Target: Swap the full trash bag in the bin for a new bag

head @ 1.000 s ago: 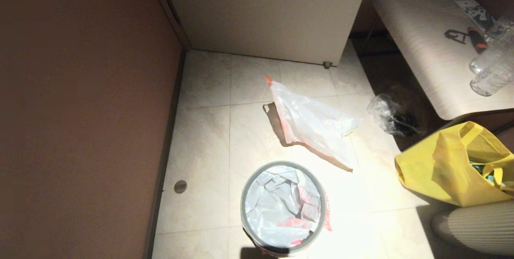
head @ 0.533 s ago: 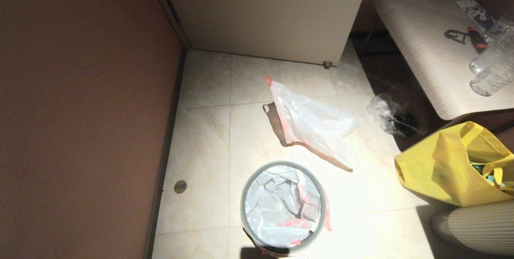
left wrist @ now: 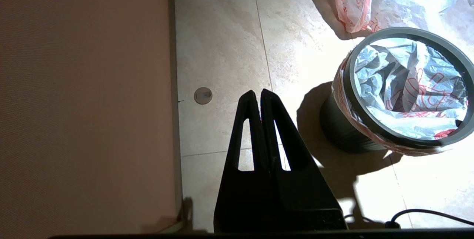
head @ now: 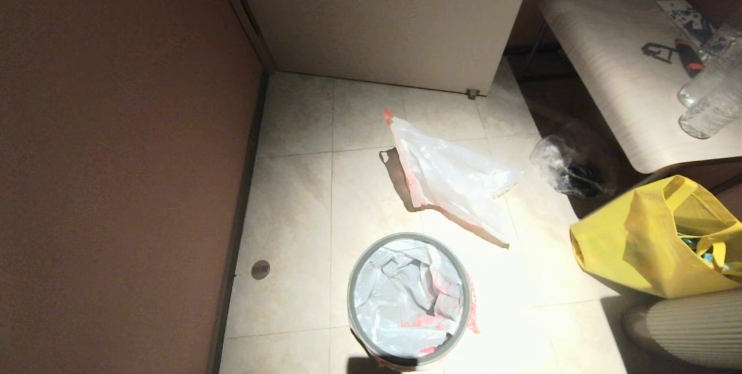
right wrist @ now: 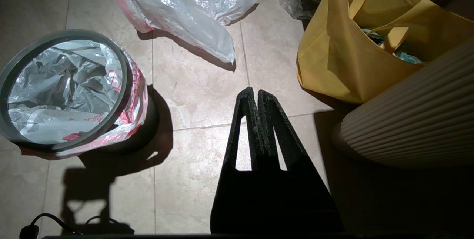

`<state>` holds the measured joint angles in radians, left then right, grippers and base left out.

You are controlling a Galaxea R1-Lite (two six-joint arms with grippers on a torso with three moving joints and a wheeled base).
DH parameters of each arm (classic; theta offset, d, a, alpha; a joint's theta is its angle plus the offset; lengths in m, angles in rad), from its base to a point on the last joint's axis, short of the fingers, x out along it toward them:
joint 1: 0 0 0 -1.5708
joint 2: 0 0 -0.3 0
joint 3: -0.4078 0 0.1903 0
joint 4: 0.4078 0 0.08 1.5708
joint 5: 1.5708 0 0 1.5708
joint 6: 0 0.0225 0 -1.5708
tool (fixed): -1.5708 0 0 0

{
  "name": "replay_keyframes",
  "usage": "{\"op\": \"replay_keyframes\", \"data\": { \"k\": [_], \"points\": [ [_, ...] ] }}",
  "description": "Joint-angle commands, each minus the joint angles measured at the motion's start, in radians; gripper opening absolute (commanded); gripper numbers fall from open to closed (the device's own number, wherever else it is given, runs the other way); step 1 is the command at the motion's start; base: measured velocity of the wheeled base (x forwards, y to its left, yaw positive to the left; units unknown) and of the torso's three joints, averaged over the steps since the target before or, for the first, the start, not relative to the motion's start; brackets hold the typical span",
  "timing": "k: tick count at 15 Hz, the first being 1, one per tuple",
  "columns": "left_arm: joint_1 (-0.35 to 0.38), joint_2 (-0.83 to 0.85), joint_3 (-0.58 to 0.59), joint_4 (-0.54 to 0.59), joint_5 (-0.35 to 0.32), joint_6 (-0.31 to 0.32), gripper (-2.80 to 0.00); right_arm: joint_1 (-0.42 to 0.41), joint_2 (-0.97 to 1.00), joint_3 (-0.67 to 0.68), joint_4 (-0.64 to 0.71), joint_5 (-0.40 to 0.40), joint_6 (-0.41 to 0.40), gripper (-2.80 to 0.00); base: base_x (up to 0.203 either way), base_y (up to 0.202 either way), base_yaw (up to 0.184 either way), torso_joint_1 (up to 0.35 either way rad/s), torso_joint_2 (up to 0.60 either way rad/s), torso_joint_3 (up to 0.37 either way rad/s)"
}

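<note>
The bin (head: 351,300), black-walled with a grey hoop rim, stands on the tiled floor at the bottom centre of the head view. A milky white bag with red characters (head: 400,304) lines it, its edge folded out under the hoop. A thin see-through bag with orange-pink handle strips (head: 452,180) lies slumped on the floor just beyond the bin. Neither arm shows in the head view. My left gripper (left wrist: 258,91) hangs shut and empty over bare tiles beside the bin (left wrist: 340,128). My right gripper (right wrist: 253,90) is shut and empty, between the bin (right wrist: 126,83) and a yellow tote.
A yellow tote bag (head: 637,240) stands right of the bin, with a clear bag of dark contents (head: 565,168) behind it. A bench (head: 614,61) carries bottles (head: 710,101). A brown wall (head: 116,159), a white door (head: 382,14) and a ribbed pale object (head: 690,327) close in the floor.
</note>
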<state>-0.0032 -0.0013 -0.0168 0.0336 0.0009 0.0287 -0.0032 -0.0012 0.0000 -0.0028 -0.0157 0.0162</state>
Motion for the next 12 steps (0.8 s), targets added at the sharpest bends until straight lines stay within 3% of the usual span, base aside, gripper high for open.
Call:
{"op": "replay_keyframes", "data": {
  "k": [1,12],
  "points": [
    [0.0,0.001,0.0,0.0,0.001,0.0,-2.8,0.0,0.0,0.0,0.0,0.0,0.001,-2.8,0.0,0.0,0.0,0.0,0.0,0.0],
    [0.0,0.001,0.0,0.0,0.001,0.0,-2.8,0.0,0.0,0.0,0.001,0.0,0.001,-2.8,0.0,0.0,0.0,0.0,0.0,0.0]
  ]
}}
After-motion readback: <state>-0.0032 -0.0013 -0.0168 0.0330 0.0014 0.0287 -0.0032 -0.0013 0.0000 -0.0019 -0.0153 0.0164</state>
